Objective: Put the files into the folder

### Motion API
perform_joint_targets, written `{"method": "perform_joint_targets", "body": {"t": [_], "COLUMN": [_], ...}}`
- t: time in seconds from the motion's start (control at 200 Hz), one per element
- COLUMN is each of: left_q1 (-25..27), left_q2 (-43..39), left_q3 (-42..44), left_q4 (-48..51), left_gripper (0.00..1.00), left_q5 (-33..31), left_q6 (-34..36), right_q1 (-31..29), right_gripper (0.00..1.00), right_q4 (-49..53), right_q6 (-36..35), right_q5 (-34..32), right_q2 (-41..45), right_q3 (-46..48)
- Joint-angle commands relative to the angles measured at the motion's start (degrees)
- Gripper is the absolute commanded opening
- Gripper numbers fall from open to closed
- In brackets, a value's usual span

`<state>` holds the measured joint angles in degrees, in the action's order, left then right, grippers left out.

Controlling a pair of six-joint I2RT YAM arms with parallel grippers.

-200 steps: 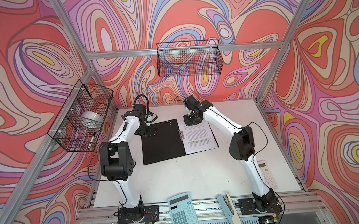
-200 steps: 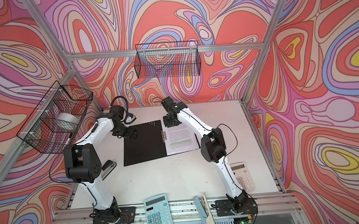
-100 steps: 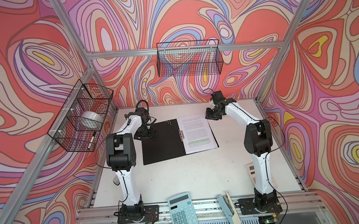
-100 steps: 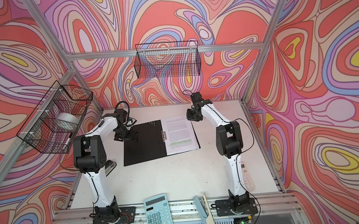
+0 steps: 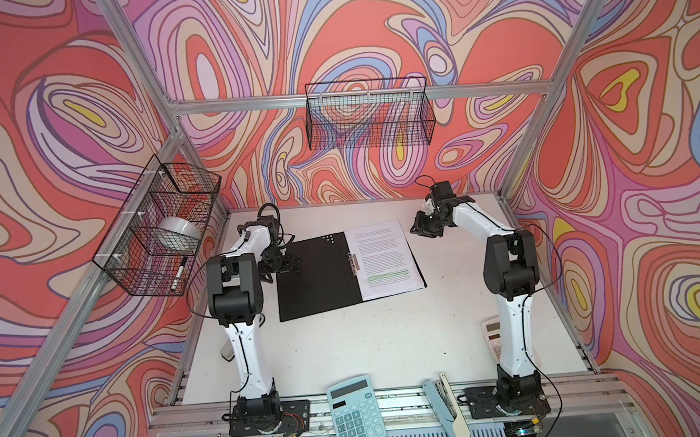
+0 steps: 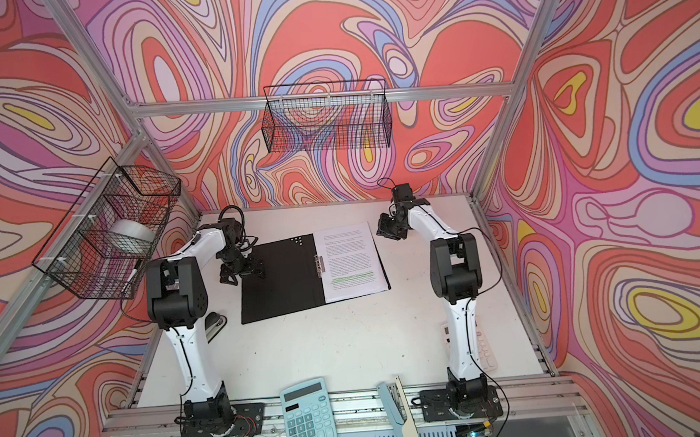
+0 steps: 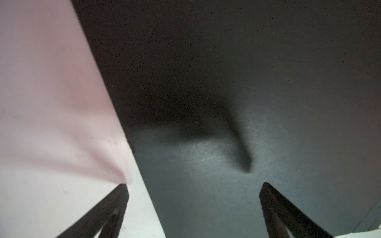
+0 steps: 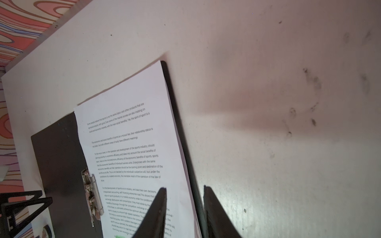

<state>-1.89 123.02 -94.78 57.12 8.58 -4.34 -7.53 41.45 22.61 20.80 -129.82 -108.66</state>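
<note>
One folder (image 5: 314, 276) lay open on the surface (image 5: 389, 342), black inside up, toward the back and middle. One stack of files (image 5: 384, 255) lay flat on its right half. One clip (image 5: 353, 263) sat at the spine beside the sheets' left edge. I could not count the sheets.

I had two tools. My left tool (image 5: 280, 269) sat at the folder's left edge, spread wide and holding nothing. In the left wrist view one finger (image 7: 111, 210) stood over the surface and the other over the black cover. My right tool (image 5: 424, 229) hung above bare surface just right of the files' far corner, its fingers a little apart with nothing between them.

Around these were two calculators, a teal calculator (image 5: 355, 412) at the front rail and a white calculator (image 5: 493, 335) at the right. There was also one stapler (image 5: 445, 409) at the front. Two baskets hung on the walls, the back basket (image 5: 369, 114) and the left basket (image 5: 161, 227), which held one tape roll (image 5: 178, 230) and one marker (image 5: 179, 273).

A second before, my right tool had been over the far end of the files, near the clip; it had since swung clear to the right. My left tool had come down close to the surface, and its arm stood more upright. Folder and files had not shifted.

The white calculator was half hidden behind my right arm. A pale thing (image 5: 225, 352) behind my left arm was too covered to name. The left wrist view was blurred. The folder's outside faced down, unseen.
</note>
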Motion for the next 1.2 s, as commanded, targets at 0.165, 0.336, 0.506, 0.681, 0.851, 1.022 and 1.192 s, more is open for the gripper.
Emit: {"method": "perform_joint_targets", "body": {"t": [0.165,0.336,0.506,0.681,0.851,1.022,1.192], "left_q1": [-0.30,-0.31,-0.26,-0.31,-0.31,-0.26,-0.31], "left_q2": [2.91,3.99,4.62,5.63,5.65,5.14,3.30], "left_q3": [-2.40,-3.11,-3.75,-4.58,-5.02,-4.99,-3.49], "left_q4": [4.16,4.99,5.24,5.81,5.63,4.78,3.55], "left_gripper": [1.00,1.00,1.00,1.00,1.00,1.00,1.00], "left_q5": [4.60,6.33,6.88,8.73,12.26,15.01,17.98], "left_q6": [-0.88,-0.07,0.65,1.43,2.13,2.42,2.02], "right_q1": [0.54,0.59,0.58,0.55,0.56,0.58,0.59], "right_gripper": [0.33,0.33,0.33,0.33,0.34,0.34,0.34], "right_q4": [-0.67,-0.14,0.92,1.74,3.70,5.14,6.03], "right_q6": [0.14,0.48,0.09,-0.46,-1.18,-1.85,-2.39], "right_q5": [4.69,6.52,5.92,4.97,4.52,4.34,3.46], "right_q2": [-1.93,-1.98,-1.76,-1.41,-1.82,-2.15,-2.20], "right_q3": [2.44,4.01,5.50,6.72,6.45,6.71,6.84]}}
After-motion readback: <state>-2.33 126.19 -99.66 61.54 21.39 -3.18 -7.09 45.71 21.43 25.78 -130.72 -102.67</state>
